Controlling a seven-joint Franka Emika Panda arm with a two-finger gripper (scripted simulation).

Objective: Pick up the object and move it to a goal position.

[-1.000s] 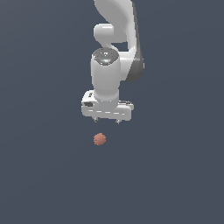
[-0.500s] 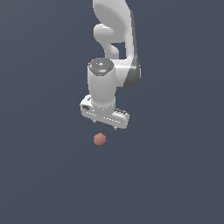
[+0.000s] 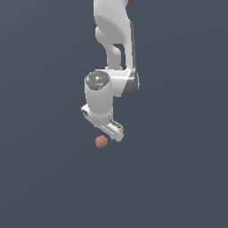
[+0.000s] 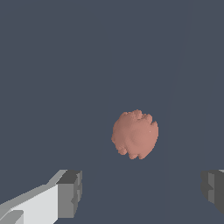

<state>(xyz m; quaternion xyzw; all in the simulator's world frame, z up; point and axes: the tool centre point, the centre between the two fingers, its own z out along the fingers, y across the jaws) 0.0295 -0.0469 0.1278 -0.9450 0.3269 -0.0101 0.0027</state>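
Note:
The object [image 3: 101, 141] is a small reddish-brown bumpy ball lying on the dark grey floor, and in the wrist view the object [image 4: 134, 134] fills the middle of the picture. My white gripper [image 3: 103, 132] hangs just above it, turned at a slant, with its body not hiding the ball. In the wrist view the gripper [image 4: 142, 189] is open: one grey fingertip [image 4: 70, 192] and the other [image 4: 213, 190] stand far apart with nothing between them. The ball lies beyond the fingertips, untouched.
The white arm [image 3: 113, 40] comes down from the top of the exterior view. Around the ball there is only the plain dark grey floor [image 3: 178, 178].
The gripper has dropped lower toward the ball and has turned about its vertical axis, so its finger bar now runs at a slant. The ball has not moved.

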